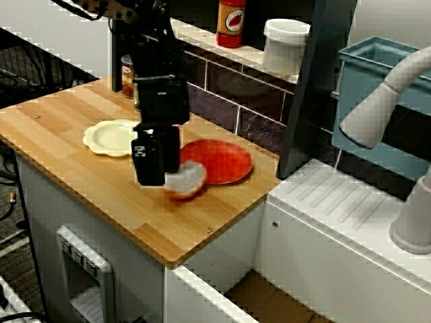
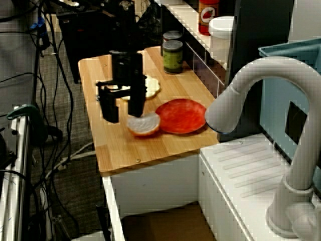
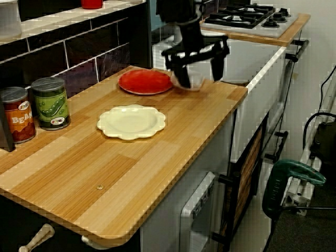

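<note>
Counter [image 1: 87, 182] of pale wood planks, white sink unit [image 1: 337, 202] butting against one end. Low over the counter's sink end, black gripper [image 2: 124, 116], fingers [image 3: 217, 65] spread wide, nothing pinched. Flat near the wall at that end, red plate [image 1: 219, 160]. Apart from it, mid-counter, scalloped cream plate [image 1: 114, 136]. At the red plate's front edge, toy bread slice [image 2: 144, 124], white inside, orange outside, right by one fingertip; contact unclear, picture blurred. By the tiled wall, green-label can [image 3: 51, 103] beside red-label can [image 3: 16, 114].

counter [image 3: 157, 173]: matt wood — smooth | toy bread slice [image 1: 187, 178]: smooth plastic | red plate [image 1: 225, 160]: glossy plastic | tins [image 3: 51, 102]: metal, paper-wrapped
</note>
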{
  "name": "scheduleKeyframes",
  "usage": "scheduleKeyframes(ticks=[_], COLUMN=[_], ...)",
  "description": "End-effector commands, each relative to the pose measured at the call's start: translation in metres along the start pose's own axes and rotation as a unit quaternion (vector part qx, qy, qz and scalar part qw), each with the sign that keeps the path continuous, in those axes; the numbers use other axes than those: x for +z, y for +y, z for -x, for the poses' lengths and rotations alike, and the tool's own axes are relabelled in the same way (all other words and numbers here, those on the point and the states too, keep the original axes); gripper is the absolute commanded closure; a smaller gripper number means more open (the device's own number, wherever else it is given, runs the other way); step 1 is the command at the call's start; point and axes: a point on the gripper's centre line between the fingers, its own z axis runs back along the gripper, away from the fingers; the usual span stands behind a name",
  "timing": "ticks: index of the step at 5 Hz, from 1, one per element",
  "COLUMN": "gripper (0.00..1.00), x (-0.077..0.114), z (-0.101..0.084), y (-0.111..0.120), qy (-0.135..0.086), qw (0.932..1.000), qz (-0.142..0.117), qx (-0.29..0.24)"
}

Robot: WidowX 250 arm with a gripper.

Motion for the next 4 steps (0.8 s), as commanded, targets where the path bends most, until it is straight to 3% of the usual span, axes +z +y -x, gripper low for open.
scheduleKeyframes(ticks=[1,2,4], gripper=[0.00,0.00,0.00], x=[-0.003,-0.006,0.011], z=[0.026,0.036,0.020], y=[0.023,0.036,0.029], qy=[-0.002,-0.001,-0.009], qw=[0.9994,0.9989,0.9997], qz=[-0.027,-0.025,-0.011], qx=[0.024,0.041,0.021])
